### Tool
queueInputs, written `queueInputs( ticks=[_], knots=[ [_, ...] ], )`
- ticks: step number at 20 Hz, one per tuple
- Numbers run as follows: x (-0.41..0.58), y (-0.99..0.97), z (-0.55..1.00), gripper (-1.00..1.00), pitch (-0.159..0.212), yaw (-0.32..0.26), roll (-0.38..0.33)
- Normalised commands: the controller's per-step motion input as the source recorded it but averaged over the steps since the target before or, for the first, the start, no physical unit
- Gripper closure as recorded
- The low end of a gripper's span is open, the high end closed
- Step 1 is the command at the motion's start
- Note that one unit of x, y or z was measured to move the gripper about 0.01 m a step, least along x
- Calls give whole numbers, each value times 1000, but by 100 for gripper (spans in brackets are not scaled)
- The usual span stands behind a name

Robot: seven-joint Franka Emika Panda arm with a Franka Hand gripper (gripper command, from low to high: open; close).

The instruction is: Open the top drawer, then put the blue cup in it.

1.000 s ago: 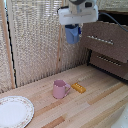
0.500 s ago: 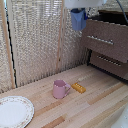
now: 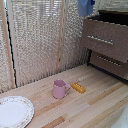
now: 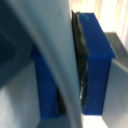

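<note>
The blue cup (image 3: 86, 7) hangs in the air at the top edge of the exterior view, above the left end of the chest. In the wrist view its curved wall (image 4: 59, 45) runs between the blue fingers (image 4: 96, 65), so my gripper (image 4: 70, 75) is shut on it. The gripper body is cut off above the exterior view. The top drawer (image 3: 106, 39) is pulled out, with a dark opening behind its brown front and its silver bar handle (image 3: 102, 40) facing out. The cup is higher than the drawer and near its left end.
A lower brown drawer (image 3: 109, 63) sits shut beneath the top one. On the wooden table (image 3: 100, 102) stand a pink mug (image 3: 60, 89), a small yellow block (image 3: 78, 88) and a white plate (image 3: 13, 111). A slatted blind (image 3: 40, 40) forms the back wall.
The blue cup has risen and shifted toward the exterior view's right, closer to the open drawer. The white gripper body has left the top of the picture.
</note>
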Motion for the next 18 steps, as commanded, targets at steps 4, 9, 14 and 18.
queueInputs(
  ticks=[4,9,14,18],
  knots=[
    [-204,-861,638,100,97,-33,133],
    [-51,-865,377,100,18,-22,141],
    [-1,-922,-1,100,0,-21,122],
    [0,-808,-250,100,-4,-53,87]
  ],
)
